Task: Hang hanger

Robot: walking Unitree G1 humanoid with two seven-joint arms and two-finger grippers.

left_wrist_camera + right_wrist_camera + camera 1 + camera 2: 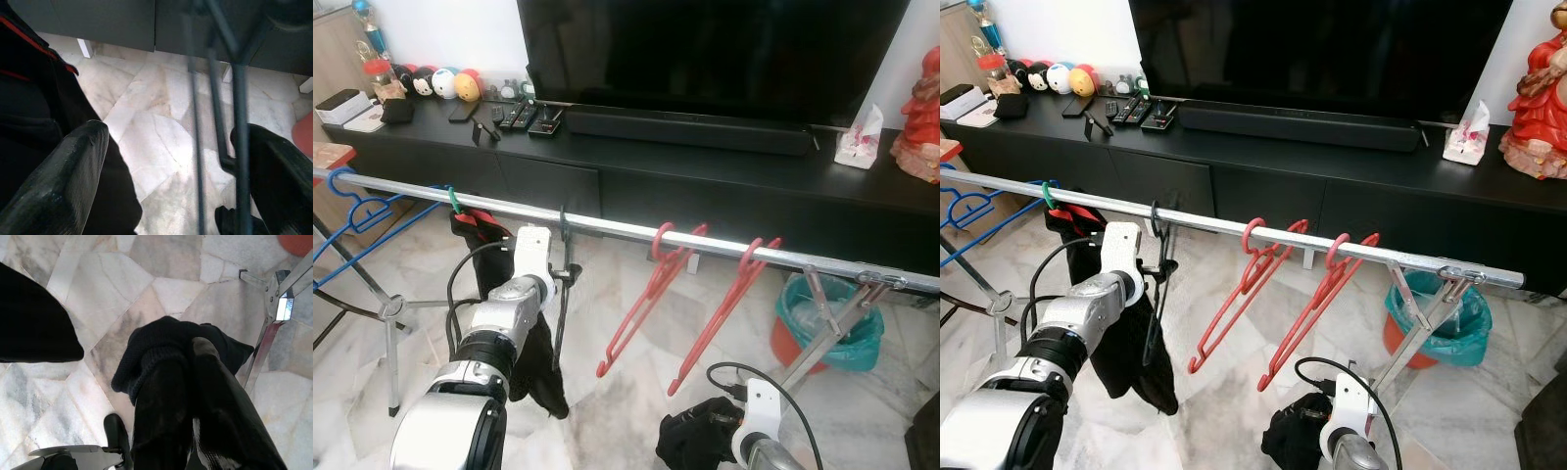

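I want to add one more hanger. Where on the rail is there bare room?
The rail is bare between the black hanger and the first red hanger, and again from the second red hanger to the rail's right bracket. It is crowded around the left gripper and the hanging black garment.

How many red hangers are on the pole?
2. One red hanger hangs near the pole's middle, the other just to its right. More might hide behind the dark clothes.

Head eyes look down, sharing rail (pixel 607 227); wrist cameras close, facing floor (pixel 161 289).
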